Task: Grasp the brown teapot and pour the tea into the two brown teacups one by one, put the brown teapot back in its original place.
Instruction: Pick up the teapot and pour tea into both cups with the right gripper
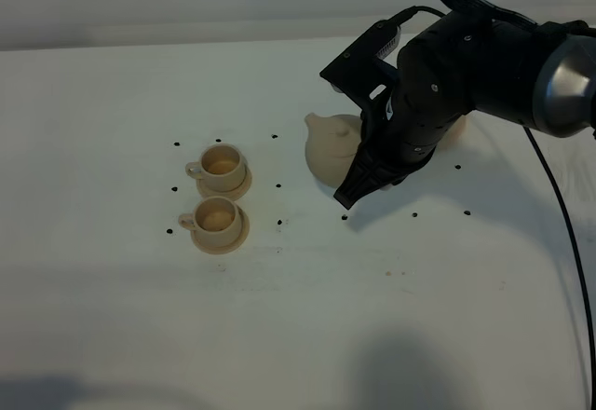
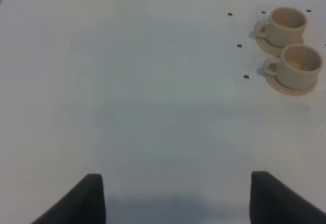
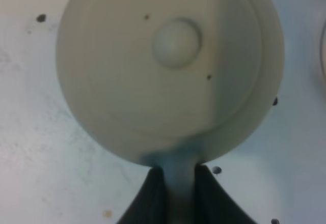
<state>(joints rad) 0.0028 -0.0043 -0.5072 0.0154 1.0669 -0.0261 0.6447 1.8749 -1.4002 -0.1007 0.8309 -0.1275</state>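
Note:
The brown teapot is right of the two brown teacups, its spout pointing toward them. My right gripper is shut on its loop handle. The right wrist view shows the teapot with its knobbed lid, and the gripper has a finger on each side of the handle. I cannot tell whether the pot touches the table. One teacup stands behind the other, each on a small saucer. The left wrist view also shows them. My left gripper is open over bare table. The original place peeks out behind the right arm.
Small black dots mark the white table around the cups and the teapot. The right arm's black body and its cable cover the back right of the table.

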